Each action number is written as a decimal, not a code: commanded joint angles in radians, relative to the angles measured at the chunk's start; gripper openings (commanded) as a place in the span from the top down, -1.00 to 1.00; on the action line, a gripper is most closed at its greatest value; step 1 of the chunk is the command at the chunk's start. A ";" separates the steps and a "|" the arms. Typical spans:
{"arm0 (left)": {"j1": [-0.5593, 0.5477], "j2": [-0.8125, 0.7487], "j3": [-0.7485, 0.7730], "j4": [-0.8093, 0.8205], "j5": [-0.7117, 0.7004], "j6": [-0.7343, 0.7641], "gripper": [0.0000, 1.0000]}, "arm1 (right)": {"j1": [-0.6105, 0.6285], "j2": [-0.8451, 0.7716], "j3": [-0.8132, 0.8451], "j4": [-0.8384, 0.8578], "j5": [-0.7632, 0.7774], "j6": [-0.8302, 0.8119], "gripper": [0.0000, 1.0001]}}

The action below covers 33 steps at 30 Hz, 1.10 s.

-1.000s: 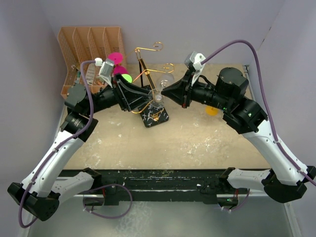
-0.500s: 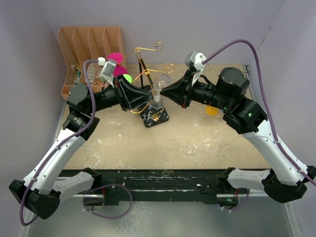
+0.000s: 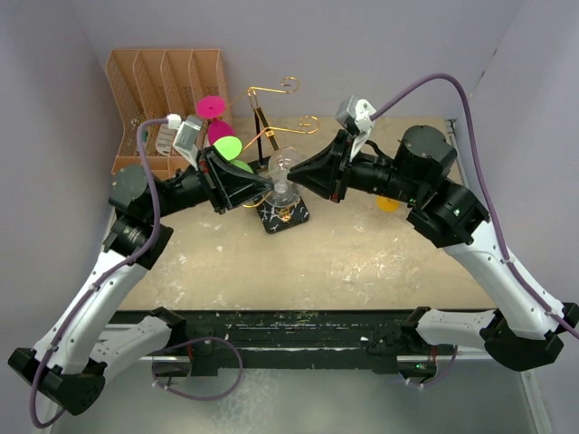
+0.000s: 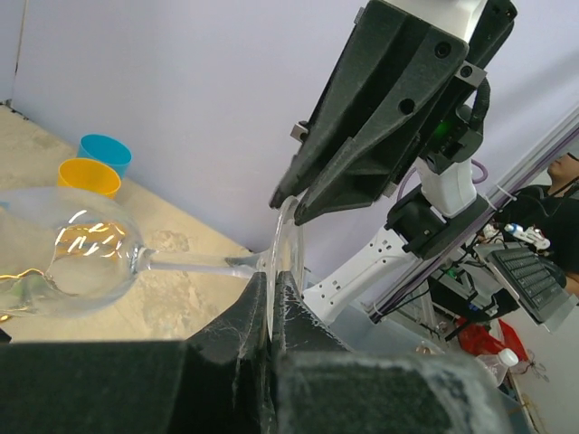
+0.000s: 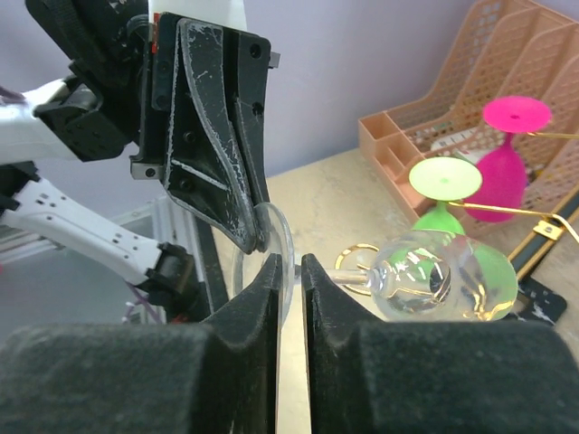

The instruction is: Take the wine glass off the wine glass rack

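The clear wine glass (image 3: 282, 165) lies on its side above the marbled base of the wine glass rack (image 3: 288, 215), near the gold scroll arms. My left gripper (image 3: 269, 181) is shut on the rim of the glass's foot (image 4: 286, 233), its tips (image 4: 273, 276) pinching the disc. My right gripper (image 3: 298, 172) faces it from the other side. Its jaws (image 5: 291, 262) stand slightly apart around the same foot (image 5: 271, 242), so it is open. The bowl (image 5: 434, 276) points toward the rack's gold wire (image 5: 507, 212).
A pink glass (image 3: 213, 107) and a green glass (image 3: 228, 145) hang on the rack's left arms. The orange slotted organiser (image 3: 167, 81) stands at the back left. A yellow cup (image 3: 387, 202) sits under my right arm, a blue cup (image 4: 104, 149) beside it.
My left gripper has closed on the glass's foot. The right jaws have eased apart. Both grippers and the glass have shifted left and nearer, away from the gold arm.
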 commanded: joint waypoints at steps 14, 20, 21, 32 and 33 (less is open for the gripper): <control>-0.005 -0.353 0.012 0.067 0.024 -0.103 1.00 | -0.010 -0.072 -0.029 0.216 -0.098 0.159 0.29; -0.005 -0.377 -0.012 0.343 0.129 -0.276 1.00 | -0.020 -0.060 -0.056 0.370 -0.339 0.236 0.10; -0.005 -0.381 -0.010 0.382 0.142 -0.304 1.00 | -0.025 -0.063 -0.059 0.402 -0.368 0.251 0.06; -0.008 -0.417 -0.001 0.519 0.178 -0.401 1.00 | -0.060 -0.050 -0.121 0.758 -0.608 0.477 -0.18; -0.009 -0.418 -0.003 0.537 0.178 -0.412 1.00 | -0.060 -0.043 -0.123 0.776 -0.623 0.495 -0.18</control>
